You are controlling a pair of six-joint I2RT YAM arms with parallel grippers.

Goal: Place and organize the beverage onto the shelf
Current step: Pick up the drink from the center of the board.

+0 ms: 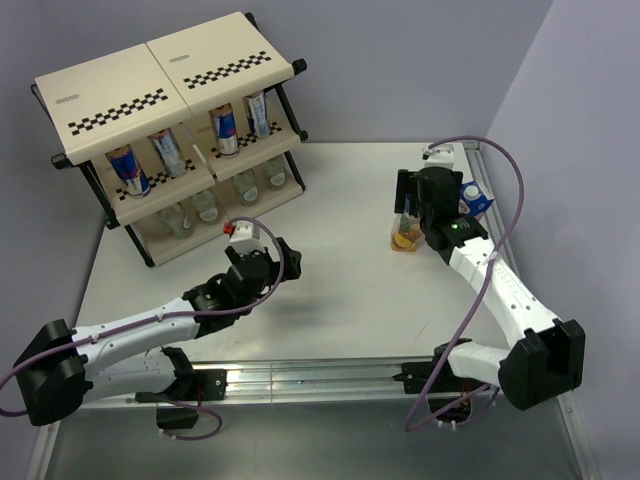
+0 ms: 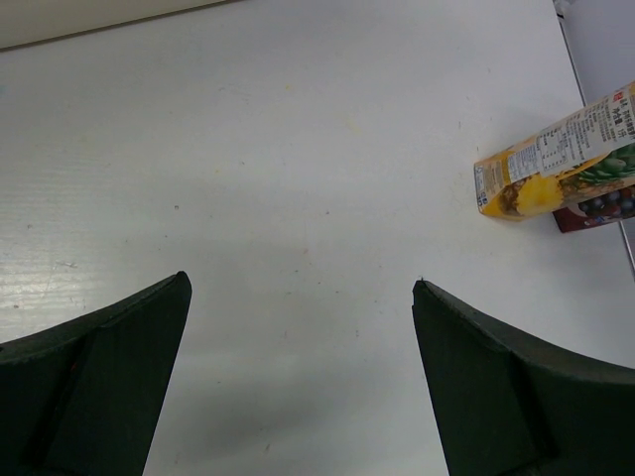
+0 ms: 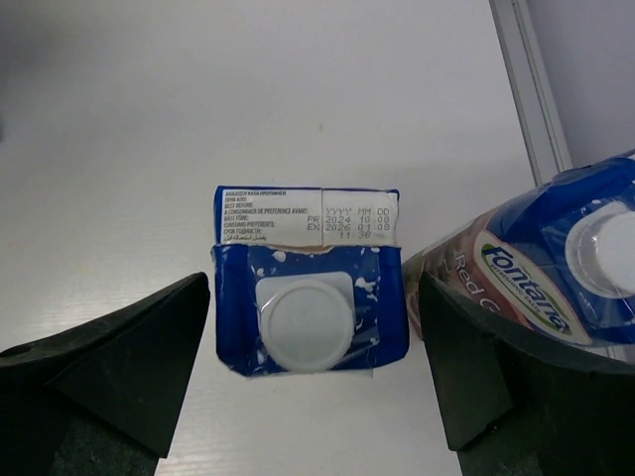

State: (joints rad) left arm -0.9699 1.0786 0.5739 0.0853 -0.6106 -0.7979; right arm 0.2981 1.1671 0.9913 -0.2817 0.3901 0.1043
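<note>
Carton (image 3: 308, 283) date stamp (image 3: 347, 224): right wrist only

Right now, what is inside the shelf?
The shelf holds four cans on its middle tier and four clear bottles below. Its cream top panels cover the back of both tiers, so anything there is hidden.

A white table (image 1: 340, 290) fills the middle of the top view. Its matte surface is plain, apart from a few faint scuffs and tiny dark specks that show in the left wrist view. A silver metal rail (image 1: 320, 378) runs along its lower edge, with a dull grey surface (image 1: 330, 445) beneath at the bottom of the frame. A pale metal edge strip (image 3: 531, 89) borders the table at the upper right of the right wrist view. A lilac-grey back wall (image 1: 400, 60) meets a side wall (image 1: 590, 150) at the upper right.
</note>
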